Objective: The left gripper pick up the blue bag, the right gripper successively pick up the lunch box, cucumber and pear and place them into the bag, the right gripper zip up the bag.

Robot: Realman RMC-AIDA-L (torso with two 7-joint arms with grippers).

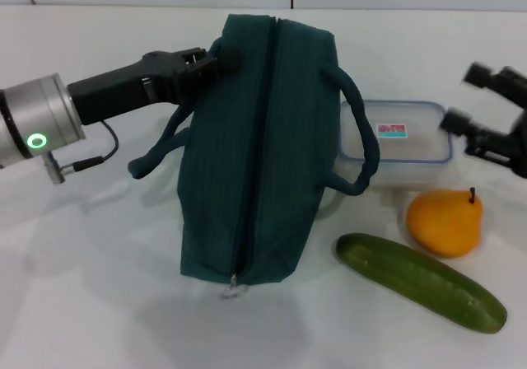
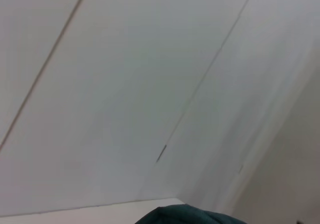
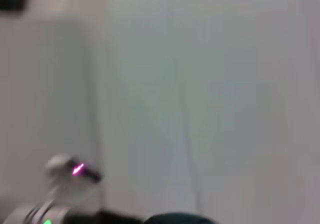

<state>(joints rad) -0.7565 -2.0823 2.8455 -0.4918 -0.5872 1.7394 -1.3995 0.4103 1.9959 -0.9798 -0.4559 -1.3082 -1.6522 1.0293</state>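
The blue bag (image 1: pixel 255 155) stands on the white table in the middle of the head view. Its zipper runs along the top, with the metal pull (image 1: pixel 233 283) at the near end. My left gripper (image 1: pixel 216 61) is shut on the bag's far left corner. A sliver of the bag shows in the left wrist view (image 2: pixel 190 215). The lunch box (image 1: pixel 403 142) lies just right of the bag, partly behind a handle. The pear (image 1: pixel 445 221) sits in front of it, and the cucumber (image 1: pixel 420 281) lies nearer, slanted. My right gripper (image 1: pixel 471 99) hovers open at the right edge, beside the lunch box.
The bag's rope handles (image 1: pixel 156 156) hang out to both sides. A black cable (image 1: pixel 103 156) loops under my left wrist. White wall panels stand behind the table. The right wrist view shows my left arm's green light (image 3: pixel 47 220) low down.
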